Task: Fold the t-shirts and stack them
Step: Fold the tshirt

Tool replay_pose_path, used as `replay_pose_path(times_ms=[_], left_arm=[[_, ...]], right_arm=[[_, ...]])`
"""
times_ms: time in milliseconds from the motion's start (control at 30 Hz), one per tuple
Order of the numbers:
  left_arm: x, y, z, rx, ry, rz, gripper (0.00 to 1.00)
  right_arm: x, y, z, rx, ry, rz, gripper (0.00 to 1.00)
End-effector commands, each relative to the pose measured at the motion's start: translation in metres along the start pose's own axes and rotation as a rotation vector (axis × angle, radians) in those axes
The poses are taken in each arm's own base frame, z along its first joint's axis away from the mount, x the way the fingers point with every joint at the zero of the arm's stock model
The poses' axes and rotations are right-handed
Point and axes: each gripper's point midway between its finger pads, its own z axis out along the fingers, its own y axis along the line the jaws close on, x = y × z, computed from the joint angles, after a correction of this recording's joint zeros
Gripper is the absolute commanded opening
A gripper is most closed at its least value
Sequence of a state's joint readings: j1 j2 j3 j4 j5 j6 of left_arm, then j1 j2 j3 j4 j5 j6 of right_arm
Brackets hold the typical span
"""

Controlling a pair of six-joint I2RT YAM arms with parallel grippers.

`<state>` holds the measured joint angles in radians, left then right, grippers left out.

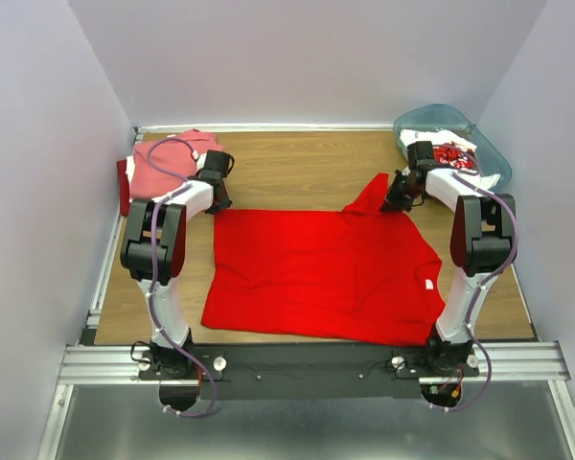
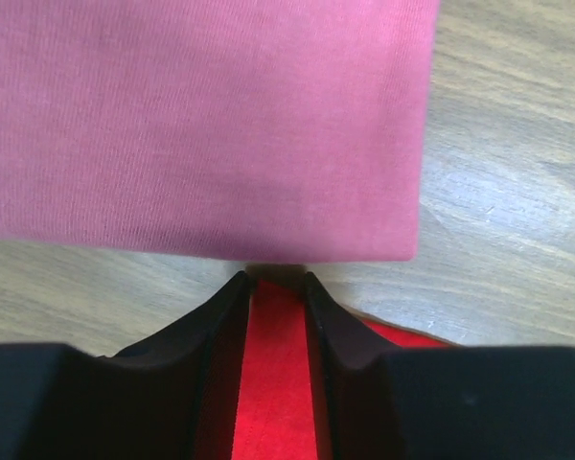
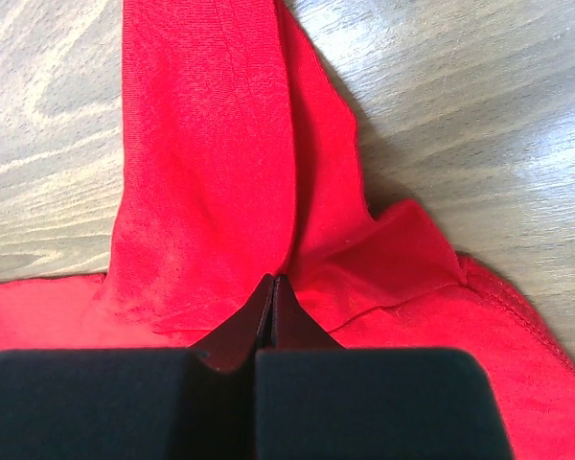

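The bright red t-shirt [image 1: 316,268] lies spread flat in the middle of the table, its white label [image 1: 428,284] near the right edge. My left gripper [image 1: 218,198] is at the shirt's far left corner. In the left wrist view its jaws [image 2: 275,280] stand a little apart with red cloth [image 2: 276,383] between them. My right gripper [image 1: 399,199] is shut on the shirt's far right sleeve [image 3: 211,172], which rises in a peak from the pinch [image 3: 273,281]. A folded salmon-pink shirt [image 1: 168,161] lies at the back left, also in the left wrist view [image 2: 201,125].
A darker red shirt [image 1: 124,184] lies under the pink one at the table's left edge. The translucent teal bin [image 1: 441,120] stands at the back right and holds a white shirt with red print [image 1: 455,153]. Walls close in the left, back and right.
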<state>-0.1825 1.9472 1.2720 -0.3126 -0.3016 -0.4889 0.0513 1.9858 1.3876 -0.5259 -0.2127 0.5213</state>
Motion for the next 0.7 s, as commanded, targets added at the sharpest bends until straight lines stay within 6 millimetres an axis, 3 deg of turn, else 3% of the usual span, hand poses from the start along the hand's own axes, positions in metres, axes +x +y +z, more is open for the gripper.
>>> replay_pose_path(times_ms=[0, 167, 233, 300, 467, 667], left_arm=[[0.013, 0.001, 0.010, 0.001, 0.029, -0.009, 0.35], [0.019, 0.001, 0.010, 0.012, 0.042, -0.009, 0.28], [0.019, 0.000, 0.010, 0.017, 0.042, -0.008, 0.08], [0.019, -0.001, 0.010, 0.025, 0.044, -0.004, 0.00], [0.010, -0.005, 0.003, 0.044, 0.029, 0.002, 0.00], [-0.020, -0.013, -0.019, 0.087, -0.046, -0.014, 0.00]], right_arm=[[0.009, 0.004, -0.006, -0.013, 0.028, -0.017, 0.00], [0.009, 0.003, -0.006, -0.013, 0.030, -0.014, 0.01], [0.007, 0.005, -0.007, -0.018, 0.027, -0.015, 0.01], [0.005, 0.008, -0.012, -0.027, 0.017, -0.020, 0.00], [0.001, 0.017, -0.022, -0.057, 0.000, -0.024, 0.00], [-0.002, 0.027, -0.046, -0.083, -0.024, -0.016, 0.01]])
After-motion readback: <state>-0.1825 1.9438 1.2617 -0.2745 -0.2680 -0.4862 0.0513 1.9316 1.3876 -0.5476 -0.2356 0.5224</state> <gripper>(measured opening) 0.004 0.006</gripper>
